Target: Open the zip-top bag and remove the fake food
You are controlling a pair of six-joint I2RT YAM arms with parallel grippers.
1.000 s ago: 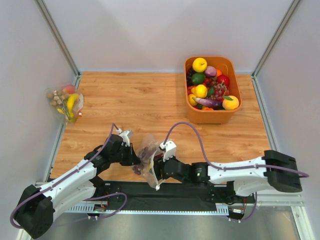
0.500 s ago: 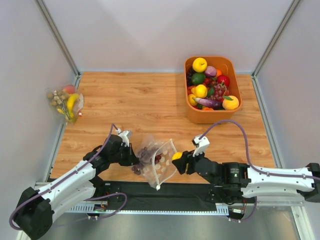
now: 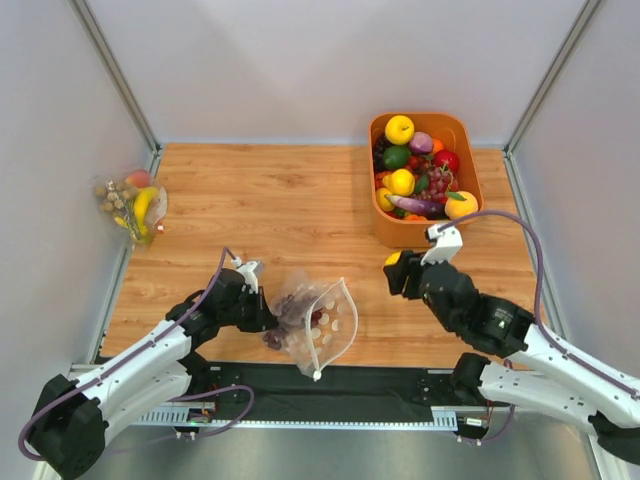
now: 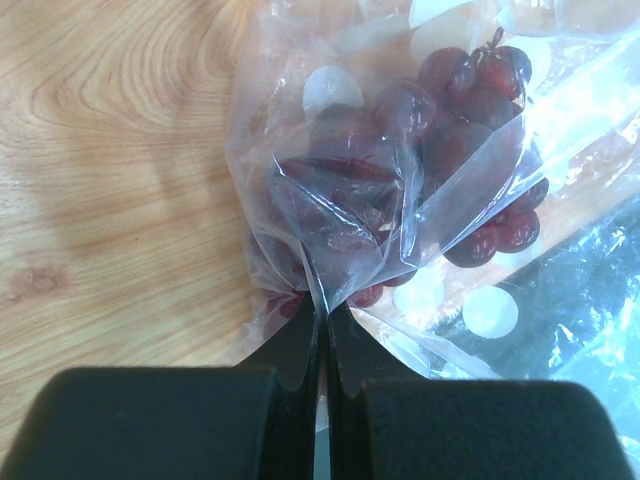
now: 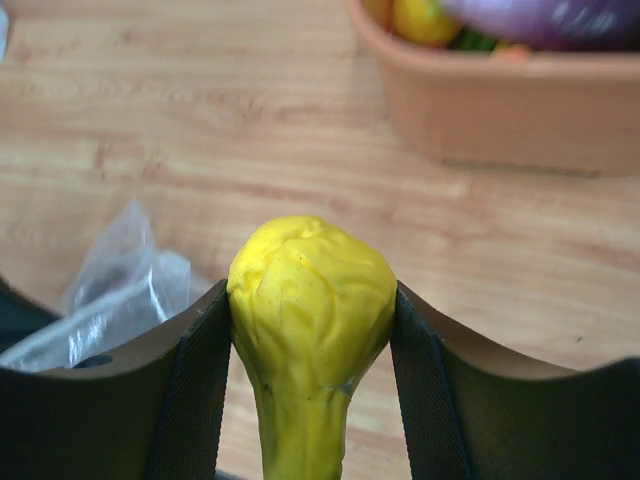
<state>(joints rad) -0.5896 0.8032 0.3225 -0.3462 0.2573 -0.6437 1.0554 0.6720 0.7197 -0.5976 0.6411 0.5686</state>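
Observation:
The clear zip-top bag [image 3: 318, 322] with pale round spots lies near the table's front edge, its mouth open toward the right. Dark purple grapes [image 4: 440, 130] are still inside it. My left gripper [image 3: 268, 318] is shut on a pinched fold of the bag [image 4: 330, 270] at its left side. My right gripper [image 3: 395, 270] is shut on the small yellow fruit [image 5: 310, 310] and holds it above the table, right of the bag and just in front of the orange bin. The round orange-yellow fruit lies in the orange bin.
An orange bin [image 3: 470, 180] full of assorted plastic fruit stands at the back right; its wall shows in the right wrist view [image 5: 500, 110]. Another clear bag [image 3: 132, 205] with banana, peach and nuts lies at the far left edge.
My right gripper has drawn out of the bag with the small yellow fruit and moved right and back toward the orange bin. The bag has spread open. The left gripper has kept its hold.

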